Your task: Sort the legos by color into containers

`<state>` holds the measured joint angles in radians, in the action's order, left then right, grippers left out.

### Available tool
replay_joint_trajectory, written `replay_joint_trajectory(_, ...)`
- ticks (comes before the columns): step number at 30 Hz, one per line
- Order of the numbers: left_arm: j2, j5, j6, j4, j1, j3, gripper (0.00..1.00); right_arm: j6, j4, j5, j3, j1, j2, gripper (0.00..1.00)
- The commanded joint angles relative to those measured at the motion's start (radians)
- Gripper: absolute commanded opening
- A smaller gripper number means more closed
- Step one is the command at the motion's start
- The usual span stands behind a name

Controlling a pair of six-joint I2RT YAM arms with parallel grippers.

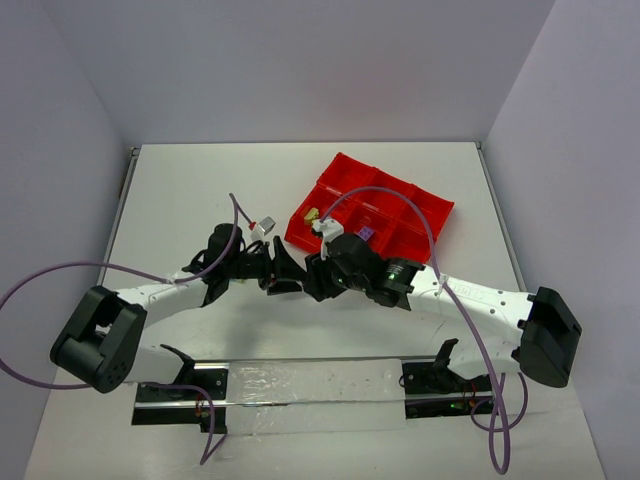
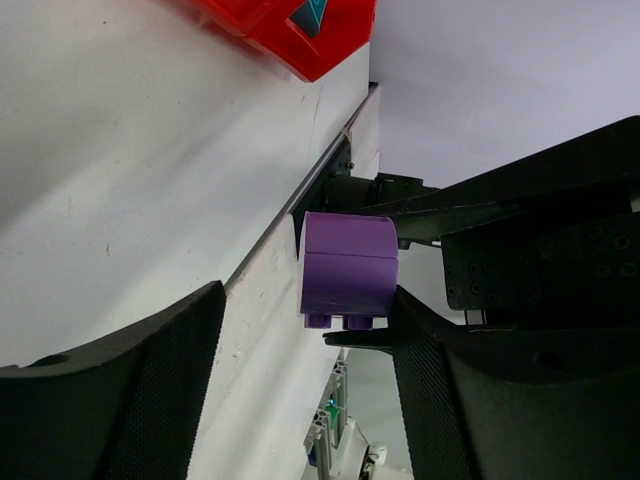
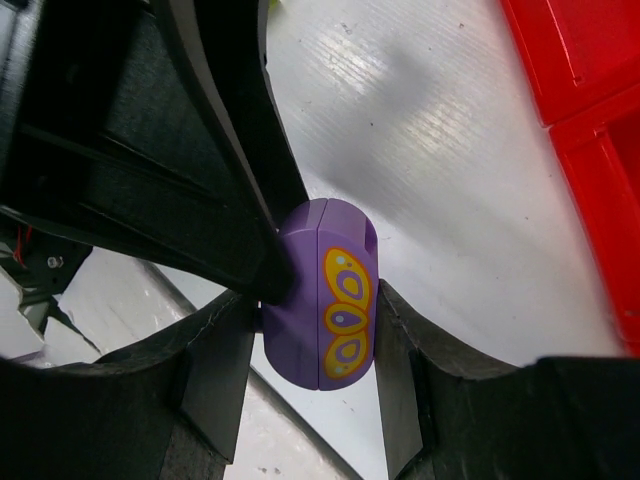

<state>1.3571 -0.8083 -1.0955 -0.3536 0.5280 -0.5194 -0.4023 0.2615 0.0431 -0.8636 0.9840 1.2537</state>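
A purple lego (image 3: pixel 325 300), two rounded bricks joined with a yellow butterfly print on one, hangs above the table between both arms. My right gripper (image 3: pixel 315 375) is shut on it, one finger on each side. My left gripper (image 2: pixel 305 390) is open around the same purple lego (image 2: pixel 345 265): one finger (image 2: pixel 440 400) touches its side, the other (image 2: pixel 150 400) stands well apart. In the top view the left gripper (image 1: pixel 285 268) and right gripper (image 1: pixel 315 275) meet just in front of the red tray of containers (image 1: pixel 340 175). A pale yellow lego (image 1: pixel 312 213) and a purple one (image 1: pixel 366 232) lie in its compartments.
The red tray (image 2: pixel 330 50) lies at an angle at the back right of the white table, with a teal piece (image 2: pixel 310 12) showing in a near compartment. A metal rail (image 1: pixel 300 385) runs along the near edge between the arm bases.
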Motion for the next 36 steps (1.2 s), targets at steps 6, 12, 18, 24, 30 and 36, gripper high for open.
replay_joint_trajectory(6, 0.027, -0.028, -0.009, -0.098, 0.033, -0.034, 0.55, 0.010, -0.031, -0.005, -0.057, 0.008, 0.002, 0.33)
replay_joint_trajectory(12, 0.019, -0.017, -0.020, -0.105, 0.035, -0.031, 0.03, 0.001, -0.030, -0.002, -0.051, 0.008, 0.004, 0.33)
replay_joint_trajectory(18, 0.000, 0.000, -0.018, -0.094, 0.034, -0.027, 0.00, -0.011, -0.015, -0.002, -0.053, 0.006, -0.017, 0.62)
replay_joint_trajectory(24, -0.003, 0.001, 0.007, -0.067, 0.030, -0.037, 0.00, -0.006, 0.052, -0.052, -0.061, -0.012, -0.093, 0.87)
replay_joint_trajectory(30, -0.006, -0.022, 0.021, -0.069, 0.026, -0.057, 0.00, 0.022, 0.097, -0.221, -0.026, -0.135, -0.252, 0.85)
replay_joint_trajectory(36, -0.049, -0.071, 0.077, -0.089, 0.026, -0.083, 0.00, 0.018, 0.030, -0.628, 0.086, -0.384, -0.366, 0.73)
